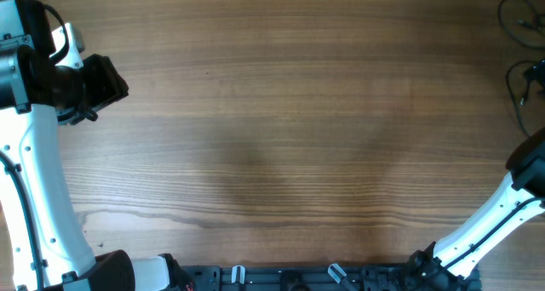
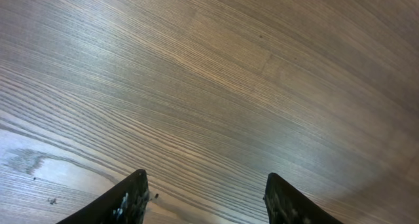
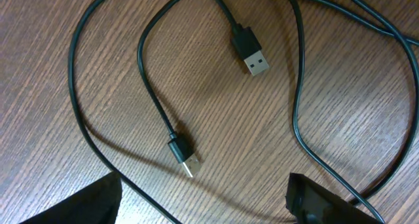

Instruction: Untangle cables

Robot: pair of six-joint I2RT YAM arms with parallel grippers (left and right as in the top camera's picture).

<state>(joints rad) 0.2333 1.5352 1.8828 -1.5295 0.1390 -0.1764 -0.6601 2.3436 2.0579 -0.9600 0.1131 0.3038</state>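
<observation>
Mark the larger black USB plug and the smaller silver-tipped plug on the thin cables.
Larger black USB plug [image 3: 245,46], right wrist view, black housing.
Smaller silver-tipped plug [image 3: 178,149], right wrist view, black housing.

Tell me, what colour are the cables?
Black. The cables show best in the right wrist view.

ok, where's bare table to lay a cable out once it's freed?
Free: the whole middle of the table, from the left arm along the left edge across to the right arm at the near-right corner. The left gripper has only bare wood under it. Crowded: the far-right corner, where the cables loop and cross under the right gripper.
</observation>
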